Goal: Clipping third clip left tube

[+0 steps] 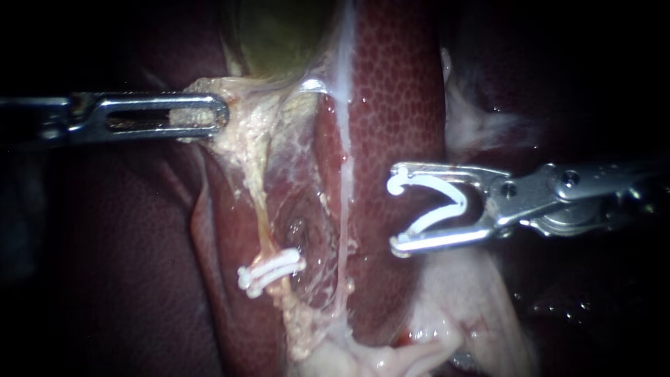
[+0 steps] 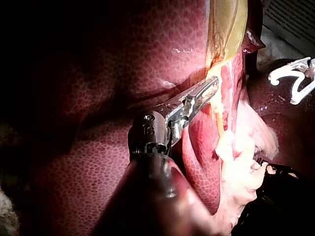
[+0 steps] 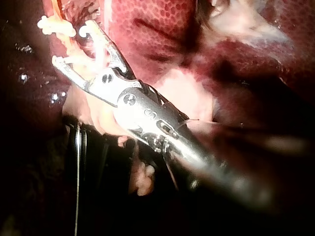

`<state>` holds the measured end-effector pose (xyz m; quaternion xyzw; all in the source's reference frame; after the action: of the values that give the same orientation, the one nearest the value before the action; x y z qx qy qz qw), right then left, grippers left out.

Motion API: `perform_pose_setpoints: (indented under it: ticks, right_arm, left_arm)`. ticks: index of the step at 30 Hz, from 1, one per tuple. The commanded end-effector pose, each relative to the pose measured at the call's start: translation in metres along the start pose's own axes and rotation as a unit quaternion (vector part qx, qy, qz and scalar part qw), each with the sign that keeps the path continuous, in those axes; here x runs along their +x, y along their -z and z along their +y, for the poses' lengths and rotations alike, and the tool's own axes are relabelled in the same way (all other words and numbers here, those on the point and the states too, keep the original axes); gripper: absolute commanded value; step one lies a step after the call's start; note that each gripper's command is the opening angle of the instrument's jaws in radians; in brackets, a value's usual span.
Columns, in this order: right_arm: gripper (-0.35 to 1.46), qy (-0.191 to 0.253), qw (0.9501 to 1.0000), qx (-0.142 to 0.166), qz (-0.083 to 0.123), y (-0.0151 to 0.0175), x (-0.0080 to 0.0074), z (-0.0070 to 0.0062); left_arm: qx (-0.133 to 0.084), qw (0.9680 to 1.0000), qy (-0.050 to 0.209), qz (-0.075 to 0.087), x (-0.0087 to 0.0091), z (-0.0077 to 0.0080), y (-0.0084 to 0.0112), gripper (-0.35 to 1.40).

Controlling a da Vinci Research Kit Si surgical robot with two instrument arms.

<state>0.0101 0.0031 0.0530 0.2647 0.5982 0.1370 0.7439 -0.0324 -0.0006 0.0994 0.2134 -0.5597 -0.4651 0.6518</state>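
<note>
The left instrument is pinching tissue under the gallbladder in its pincer, seemingly stretching the left tube taut. The right instrument, its pincer spread yet cradling a new clip, is hovering apart from that tube, higher than the set clips.

wht clips, dk-red speckled liver

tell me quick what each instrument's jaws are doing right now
left instrument: jaws shut on pale tissue just below the gallbladder
right instrument: jaws stand apart, holding an open white clip between them
</note>
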Motion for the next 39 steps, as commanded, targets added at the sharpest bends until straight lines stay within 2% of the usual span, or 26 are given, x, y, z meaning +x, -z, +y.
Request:
perform_pose_setpoints:
  ticks: [1, 12, 29, 39]
  right_arm:
    - [0.57, -0.003, 1.0000, 0.002, 0.000, -0.0003, -0.0002, 0.0000]
    - [0.57, -0.019, 0.9998, 0.008, 0.002, -0.0045, -0.0022, 0.0016]
    - [0.57, -0.046, 0.9989, 0.008, -0.001, -0.0115, -0.0069, 0.0045]
    - [0.58, -0.057, 0.9983, 0.009, -0.002, -0.0142, -0.0085, 0.0060]
  left_arm:
    - [0.000, 1.0000, 0.000, 0.000, 0.0000, 0.0000, 0.0000, -0.35]
    - [-0.001, 1.0000, 0.000, 0.000, 0.0001, -0.0003, 0.0001, -0.35]
    - [-0.002, 1.0000, 0.000, -0.001, 0.0001, -0.0007, 0.0001, -0.35]
    - [-0.003, 1.0000, 0.000, -0.001, 0.0001, -0.0009, 0.0001, -0.35]
